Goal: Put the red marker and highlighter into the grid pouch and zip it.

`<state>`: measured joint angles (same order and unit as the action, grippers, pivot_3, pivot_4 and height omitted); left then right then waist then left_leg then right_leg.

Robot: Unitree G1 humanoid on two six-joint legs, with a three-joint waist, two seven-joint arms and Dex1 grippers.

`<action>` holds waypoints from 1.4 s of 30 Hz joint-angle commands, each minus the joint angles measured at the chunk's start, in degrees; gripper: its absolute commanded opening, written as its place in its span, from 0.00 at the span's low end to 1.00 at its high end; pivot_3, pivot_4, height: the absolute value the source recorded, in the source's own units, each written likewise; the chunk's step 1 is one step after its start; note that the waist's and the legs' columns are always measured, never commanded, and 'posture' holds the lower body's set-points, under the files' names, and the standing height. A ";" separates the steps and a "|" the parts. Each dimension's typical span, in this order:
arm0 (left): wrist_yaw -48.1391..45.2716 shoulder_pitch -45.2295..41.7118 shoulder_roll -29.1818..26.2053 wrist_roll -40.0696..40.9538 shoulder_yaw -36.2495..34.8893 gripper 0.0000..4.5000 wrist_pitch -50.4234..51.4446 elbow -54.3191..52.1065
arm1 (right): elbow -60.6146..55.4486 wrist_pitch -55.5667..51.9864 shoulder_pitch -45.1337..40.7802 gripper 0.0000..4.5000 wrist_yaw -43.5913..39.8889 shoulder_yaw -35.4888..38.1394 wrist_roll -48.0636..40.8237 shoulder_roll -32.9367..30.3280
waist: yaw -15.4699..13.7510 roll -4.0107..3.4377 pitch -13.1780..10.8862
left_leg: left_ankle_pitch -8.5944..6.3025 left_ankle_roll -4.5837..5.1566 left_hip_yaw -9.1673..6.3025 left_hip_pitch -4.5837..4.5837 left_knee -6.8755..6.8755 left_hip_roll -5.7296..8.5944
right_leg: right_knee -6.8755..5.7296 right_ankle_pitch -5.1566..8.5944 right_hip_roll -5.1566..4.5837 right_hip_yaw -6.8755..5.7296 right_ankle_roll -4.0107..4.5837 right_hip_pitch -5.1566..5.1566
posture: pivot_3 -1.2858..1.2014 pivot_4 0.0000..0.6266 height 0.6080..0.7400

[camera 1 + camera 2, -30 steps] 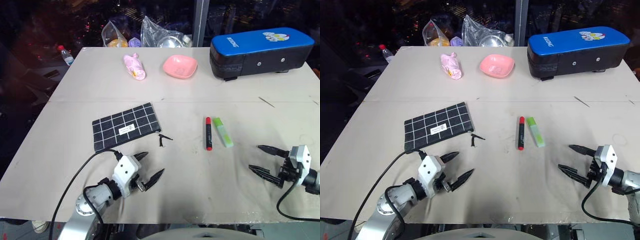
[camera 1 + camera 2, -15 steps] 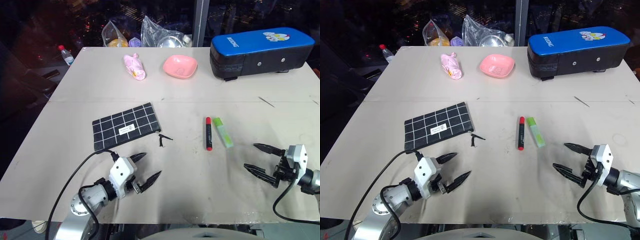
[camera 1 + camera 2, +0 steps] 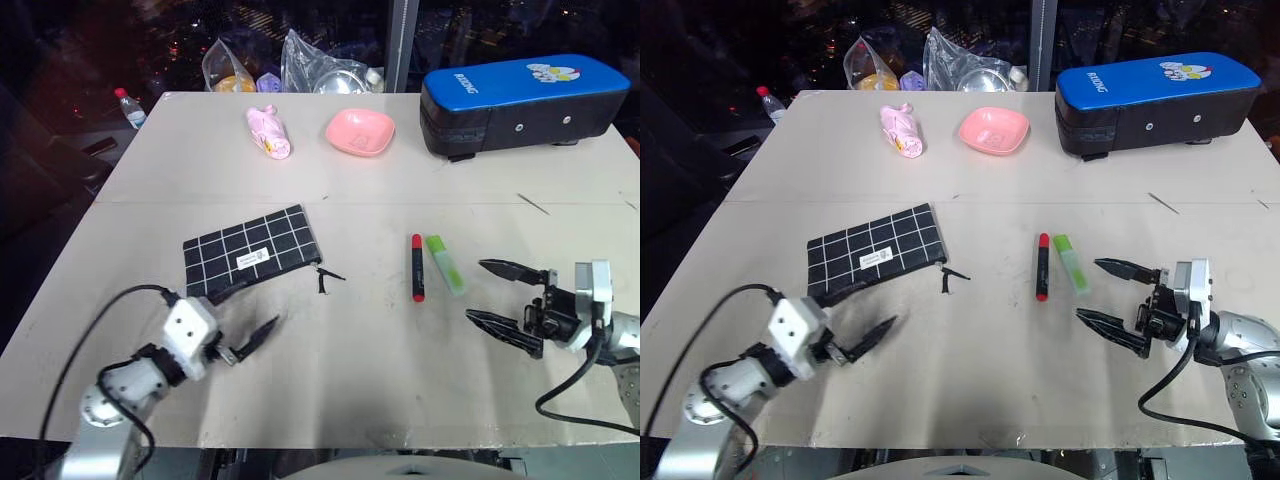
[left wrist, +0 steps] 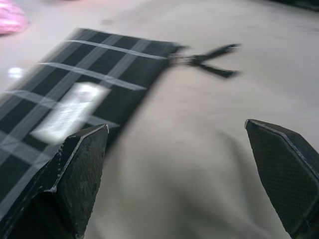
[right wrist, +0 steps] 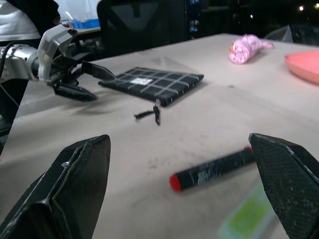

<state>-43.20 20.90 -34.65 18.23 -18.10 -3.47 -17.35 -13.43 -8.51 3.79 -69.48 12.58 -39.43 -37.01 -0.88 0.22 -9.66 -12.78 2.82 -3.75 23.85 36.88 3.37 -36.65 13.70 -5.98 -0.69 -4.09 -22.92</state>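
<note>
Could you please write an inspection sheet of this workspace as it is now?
Surface: beige table, scuffed, a seam across it.
Job's things: grid pouch flat, zipper pull at its end; red marker and highlighter side by side, outside the pouch.
Clutter: pink bowl, pink packet, blue-and-black case, plastic bags, bottle.
Grippers: left gripper open beside the pouch; right gripper open near the highlighter; both empty.
Cables: black cable at left arm, another at right.
Surroundings: dark.
</note>
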 commanded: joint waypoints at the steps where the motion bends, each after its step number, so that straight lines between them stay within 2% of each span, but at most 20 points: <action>1: 3.76 -0.19 -1.21 -2.89 -7.38 1.00 -4.08 1.54 | -1.48 -0.22 -1.85 1.00 0.26 -0.87 0.06 -0.01 | 0.00 0.00 0.00 | 0.00 0.00 0.00 0.00 0.00 0.00 | 0.00 0.00 0.00 0.00 0.00 0.00 | 0.52 0.24 0.89; 7: 7.63 0.99 -6.67 -17.03 -14.88 1.00 -22.76 10.17 | -0.13 0.29 -3.27 1.00 -1.19 -2.53 0.55 0.24 | -0.05 0.12 -0.03 | 0.00 0.00 0.02 0.00 -0.02 0.01 | 0.01 -0.01 0.00 0.01 0.02 0.00 | 0.52 0.24 0.89; 11: 10.24 2.00 -10.51 -24.28 -16.14 1.00 -32.11 16.37 | 0.78 0.58 -4.45 1.00 -1.73 -3.37 0.84 0.64 | 0.00 0.11 -0.03 | 0.00 -0.01 0.05 0.00 -0.03 0.01 | 0.01 -0.01 -0.03 0.05 0.02 -0.03 | 0.52 0.24 0.89; 16: 15.31 2.87 -12.29 -34.87 -14.79 1.00 -37.35 18.92 | 0.75 0.93 -4.39 1.00 -1.76 -3.44 1.04 1.28 | -0.01 0.15 -0.04 | -0.01 -0.01 0.06 0.01 -0.07 0.01 | 0.01 -0.01 -0.03 0.05 0.02 -0.07 | 0.52 0.24 0.89; 24: 20.45 1.46 -16.55 -41.16 -13.52 1.00 -38.41 25.42 | 0.18 1.29 -3.37 1.00 -1.39 -2.88 1.30 1.42 | 0.02 0.17 -0.04 | 0.00 -0.01 0.10 0.01 -0.12 0.01 | -0.03 -0.02 -0.02 0.06 0.02 -0.13 | 0.52 0.24 0.89; 31: 25.39 -13.79 -22.25 -45.19 -0.76 1.00 -44.46 40.60 | -0.29 1.29 -3.58 1.00 -0.79 -3.16 1.52 1.89 | -0.12 0.20 -0.02 | 0.01 -0.03 0.16 -0.02 -0.08 0.02 | -0.13 -0.15 0.03 -0.11 -0.22 -0.14 | 0.52 0.24 0.89; 38: 26.93 -22.57 -26.05 -47.57 10.33 1.00 -54.01 52.38 | 0.10 1.28 -4.50 1.00 -1.11 -2.34 1.48 1.34 | 0.06 0.11 -0.01 | 0.02 -0.04 0.23 -0.08 -0.17 0.07 | -0.20 -0.18 0.05 -0.05 -0.25 -0.23 | 0.52 0.24 0.89; 42: 28.00 -26.33 -28.31 -47.68 13.85 1.00 -58.86 57.37 | -0.52 1.29 -4.38 1.00 -0.76 -2.17 1.53 1.35 | -0.02 0.11 0.01 | 0.03 -0.05 0.24 -0.09 -0.14 0.08 | -0.23 -0.18 0.04 -0.05 -0.26 -0.20 | 0.52 0.24 0.89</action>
<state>-15.14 -5.41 -62.17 -28.41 -6.86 -59.20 38.42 -12.43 -8.01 -0.48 -70.31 8.99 -37.17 -35.27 -0.90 0.33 -9.65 -12.75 2.77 -3.48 23.77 36.74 3.48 -36.88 13.51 -5.96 -0.71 -4.36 -23.11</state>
